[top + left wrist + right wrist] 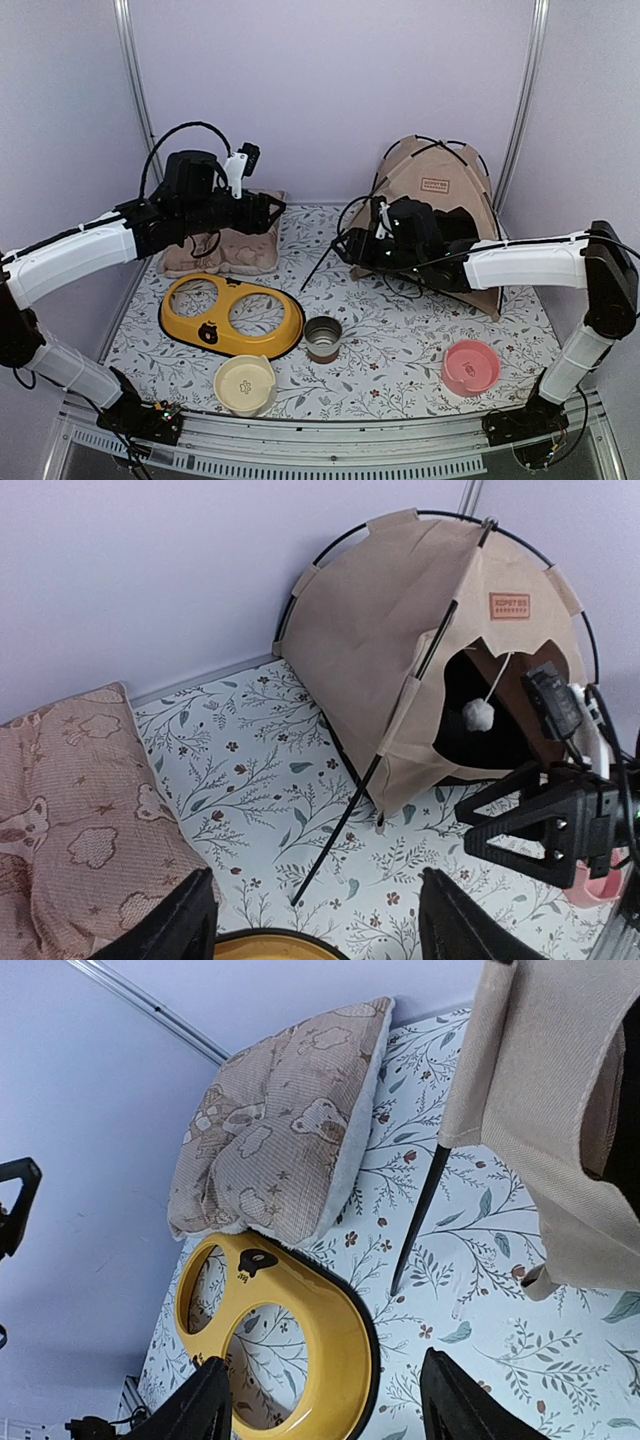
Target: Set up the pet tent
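Note:
The pet tent (pixel 437 183) stands upright at the back right, tan fabric on thin black arched poles. A brown label (pixel 509 606) sits above its dark opening, where a white pom-pom (pixel 479 714) hangs on a string. One loose black pole end (pixel 335 835) slants out from the tent's front corner onto the mat (pixel 420 1215). My right gripper (pixel 353 246) hovers just in front of the tent's left side, open with nothing between its fingers (pixel 325 1400). My left gripper (pixel 274 209) hangs over the cushion at the back left, also open and empty (pixel 318 920).
A pinkish patterned cushion (pixel 222 248) lies at the back left. In front of it is a yellow two-hole feeder (pixel 232 315), then a metal cup (pixel 323 338), a cream bowl (pixel 245 385) and a pink bowl (pixel 470 367). Walls close the back and both sides.

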Robot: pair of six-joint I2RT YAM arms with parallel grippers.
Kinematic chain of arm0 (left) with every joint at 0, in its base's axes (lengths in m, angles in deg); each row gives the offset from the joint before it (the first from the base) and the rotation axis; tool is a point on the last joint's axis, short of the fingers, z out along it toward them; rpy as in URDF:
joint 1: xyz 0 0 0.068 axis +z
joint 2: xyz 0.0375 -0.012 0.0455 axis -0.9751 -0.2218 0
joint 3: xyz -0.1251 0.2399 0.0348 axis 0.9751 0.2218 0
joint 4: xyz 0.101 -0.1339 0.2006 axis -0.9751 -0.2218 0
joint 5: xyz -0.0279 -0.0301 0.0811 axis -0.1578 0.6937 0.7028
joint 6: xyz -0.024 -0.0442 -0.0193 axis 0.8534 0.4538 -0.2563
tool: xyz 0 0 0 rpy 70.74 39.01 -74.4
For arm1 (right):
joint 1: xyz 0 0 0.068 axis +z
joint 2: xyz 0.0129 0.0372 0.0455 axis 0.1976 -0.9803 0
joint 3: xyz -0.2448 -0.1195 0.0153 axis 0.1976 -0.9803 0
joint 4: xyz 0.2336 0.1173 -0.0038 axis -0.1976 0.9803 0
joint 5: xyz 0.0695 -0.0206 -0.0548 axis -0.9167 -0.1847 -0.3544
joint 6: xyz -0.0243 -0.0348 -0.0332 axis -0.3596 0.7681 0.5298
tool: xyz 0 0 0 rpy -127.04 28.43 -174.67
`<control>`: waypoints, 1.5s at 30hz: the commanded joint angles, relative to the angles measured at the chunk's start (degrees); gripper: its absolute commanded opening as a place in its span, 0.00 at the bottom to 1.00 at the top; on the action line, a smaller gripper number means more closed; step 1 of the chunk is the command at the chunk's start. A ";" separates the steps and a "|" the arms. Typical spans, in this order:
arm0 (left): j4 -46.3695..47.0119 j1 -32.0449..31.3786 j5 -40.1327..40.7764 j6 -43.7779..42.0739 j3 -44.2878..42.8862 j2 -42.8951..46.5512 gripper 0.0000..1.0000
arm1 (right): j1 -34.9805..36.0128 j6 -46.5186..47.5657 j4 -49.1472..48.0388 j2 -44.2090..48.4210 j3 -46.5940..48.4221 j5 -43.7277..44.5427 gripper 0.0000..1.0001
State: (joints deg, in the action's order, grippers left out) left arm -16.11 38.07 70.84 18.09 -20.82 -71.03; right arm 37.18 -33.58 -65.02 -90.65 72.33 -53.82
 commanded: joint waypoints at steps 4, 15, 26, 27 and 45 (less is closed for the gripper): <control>1.68 1.65 0.00 -0.46 1.81 2.81 0.69 | 1.66 -3.89 -7.86 -10.60 4.26 1.86 0.66; 0.56 2.68 -0.11 -0.40 3.89 6.34 0.69 | 1.61 -4.17 -10.79 -20.60 9.71 5.44 0.67; -1.77 2.88 0.04 -1.08 3.76 8.76 0.69 | 1.61 -4.31 -13.29 -27.05 14.97 9.00 0.65; -1.90 2.90 -0.01 -1.09 3.70 8.82 0.69 | 1.62 -4.45 -13.33 -27.62 15.33 9.24 0.64; -4.93 2.90 -1.96 -0.59 0.51 8.12 0.69 | 1.14 -3.10 -17.01 -37.55 21.75 14.58 0.43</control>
State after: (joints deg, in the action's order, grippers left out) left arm -20.14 40.15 69.46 17.76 -19.03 -63.03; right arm 39.08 -36.62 -82.24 -125.51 92.15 -40.88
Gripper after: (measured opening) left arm 0.691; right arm 0.445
